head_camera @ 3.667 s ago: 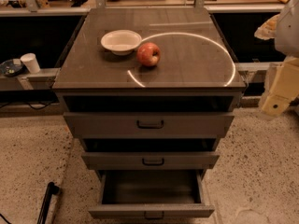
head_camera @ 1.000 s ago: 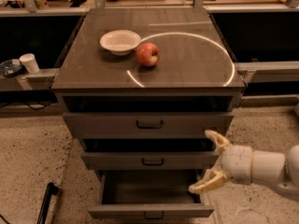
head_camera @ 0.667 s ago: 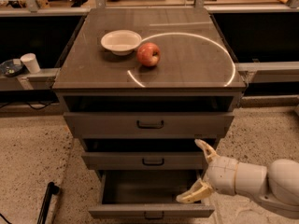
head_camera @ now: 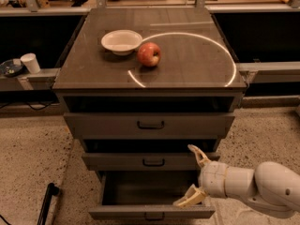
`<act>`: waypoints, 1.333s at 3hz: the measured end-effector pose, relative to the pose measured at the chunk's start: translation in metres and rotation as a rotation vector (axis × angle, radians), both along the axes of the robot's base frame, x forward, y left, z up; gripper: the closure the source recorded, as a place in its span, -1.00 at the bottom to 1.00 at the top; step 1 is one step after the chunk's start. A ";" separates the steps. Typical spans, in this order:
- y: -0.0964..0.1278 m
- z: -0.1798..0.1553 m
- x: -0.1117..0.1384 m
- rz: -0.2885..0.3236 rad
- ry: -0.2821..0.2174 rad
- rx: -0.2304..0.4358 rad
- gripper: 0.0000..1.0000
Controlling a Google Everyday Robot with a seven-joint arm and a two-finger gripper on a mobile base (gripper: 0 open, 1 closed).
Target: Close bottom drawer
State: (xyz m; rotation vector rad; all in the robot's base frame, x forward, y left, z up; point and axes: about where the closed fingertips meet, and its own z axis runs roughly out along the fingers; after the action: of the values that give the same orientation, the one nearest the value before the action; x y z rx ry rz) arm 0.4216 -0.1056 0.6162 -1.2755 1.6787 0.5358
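Far left, on the speckled floor (head_camera: 28, 163): a black rod (head_camera: 46, 204) lying slantwise. Above it, on a grey ledge (head_camera: 44, 78): a white cup (head_camera: 31, 62), upright, with a dark dish (head_camera: 9, 68) just beside it.

Centre: the cabinet (head_camera: 187, 60). On its top stand a white bowl (head_camera: 121, 41) and a red apple (head_camera: 149, 54), the apple to the bowl's right and close to its rim. A bright arc of light (head_camera: 220, 53) curves across the top.

Below, three drawers stacked: the top drawer (head_camera: 108, 124), the middle drawer (head_camera: 117, 161), and the bottom drawer (head_camera: 126, 213). The bottom drawer is lowest and pulled well out; its grey box is open to view and its front is near the lower edge of the view.

Right: the pale arm (head_camera: 262, 186) reaches in from the right edge. The gripper (head_camera: 187, 176) sits at the right end of the bottom drawer, fingers spread wide and holding nothing. The upper finger (head_camera: 199, 154) overlaps the middle drawer's front, and the lower finger (head_camera: 190, 198) hangs just above the bottom drawer's front. Contact: cannot tell.
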 end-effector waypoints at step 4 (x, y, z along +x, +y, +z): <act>0.010 -0.152 -0.006 0.181 -0.131 -0.163 -1.00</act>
State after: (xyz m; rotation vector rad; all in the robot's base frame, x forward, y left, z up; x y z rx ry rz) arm 0.4157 -0.0956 0.4647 -1.5575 1.5322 0.4179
